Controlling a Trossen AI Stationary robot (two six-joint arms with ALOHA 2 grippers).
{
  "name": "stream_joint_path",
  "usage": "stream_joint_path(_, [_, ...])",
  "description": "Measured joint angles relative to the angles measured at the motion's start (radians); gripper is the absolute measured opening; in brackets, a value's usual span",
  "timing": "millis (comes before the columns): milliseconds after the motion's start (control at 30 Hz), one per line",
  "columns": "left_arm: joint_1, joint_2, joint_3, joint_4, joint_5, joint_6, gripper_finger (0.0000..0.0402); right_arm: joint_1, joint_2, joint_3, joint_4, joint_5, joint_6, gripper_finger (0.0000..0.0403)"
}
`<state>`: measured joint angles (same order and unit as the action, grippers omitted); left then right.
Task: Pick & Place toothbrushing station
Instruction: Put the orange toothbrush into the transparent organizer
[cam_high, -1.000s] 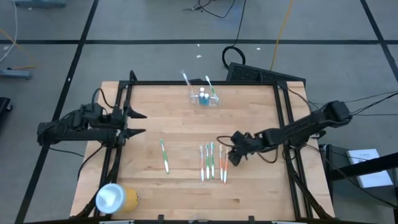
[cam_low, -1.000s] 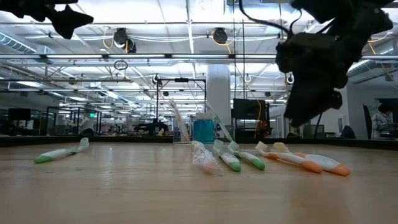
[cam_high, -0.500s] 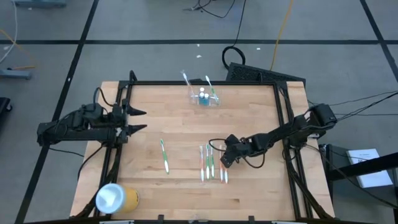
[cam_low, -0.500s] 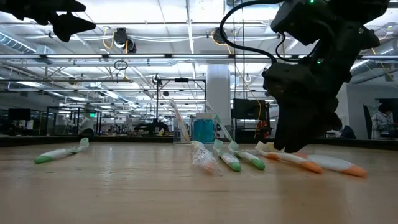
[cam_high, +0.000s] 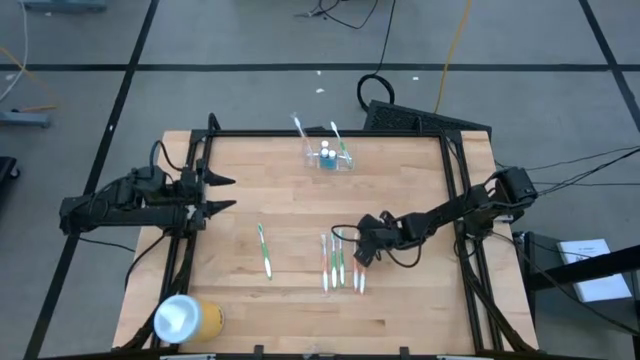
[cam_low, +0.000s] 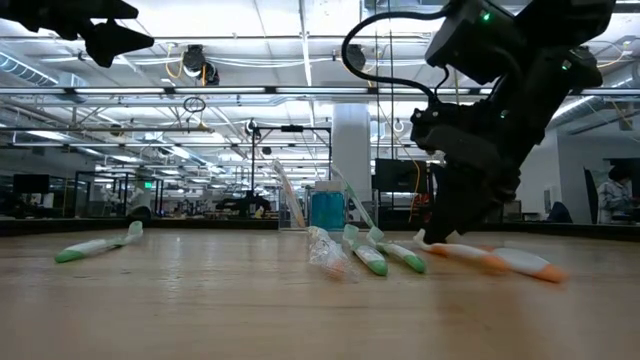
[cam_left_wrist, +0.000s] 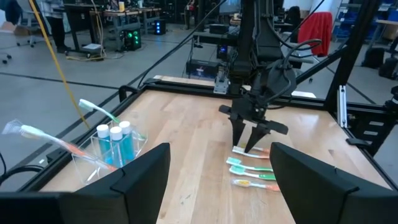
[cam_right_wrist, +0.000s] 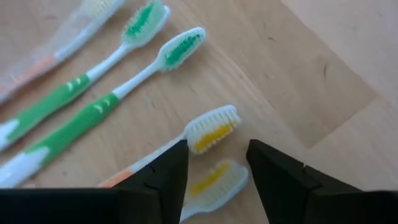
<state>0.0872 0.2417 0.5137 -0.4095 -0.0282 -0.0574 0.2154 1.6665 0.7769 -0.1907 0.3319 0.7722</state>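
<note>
The toothbrushing station (cam_high: 328, 157), a clear holder with blue bottles and brushes in it, stands near the table's far edge; the left wrist view shows it too (cam_left_wrist: 115, 146). Several toothbrushes lie in a row near the table's middle (cam_high: 340, 264), green ones and orange ones. My right gripper (cam_high: 358, 254) is low over the orange ones, open, slanting down from the right. Its fingers stand on either side of one orange brush's head (cam_right_wrist: 214, 178). My left gripper (cam_high: 215, 195) hangs open at the table's left edge, high above it. My right gripper has its fingertips (cam_low: 432, 236) down near the table beside the head end of an orange toothbrush (cam_low: 470, 254). Whether they touch the brush or the wood, I cannot tell.
A single green toothbrush (cam_high: 265, 250) lies left of the row. A yellow cylinder with a white round end (cam_high: 185, 318) sits at the near left corner. A black frame (cam_high: 455, 180) runs along the table's sides. Bare wood lies between the row and the station.
My right gripper has come down toward the table and a little toward its left edge, over the orange toothbrushes, tipping more steeply downward and rolling as it went.
</note>
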Motion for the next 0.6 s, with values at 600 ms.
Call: stream_joint_path(600, [0.0, 0.0, 0.0, 0.001, 0.0, 0.002, 0.0285, -0.092, -0.124, -0.009, -0.07, -0.094, -0.145, 0.013])
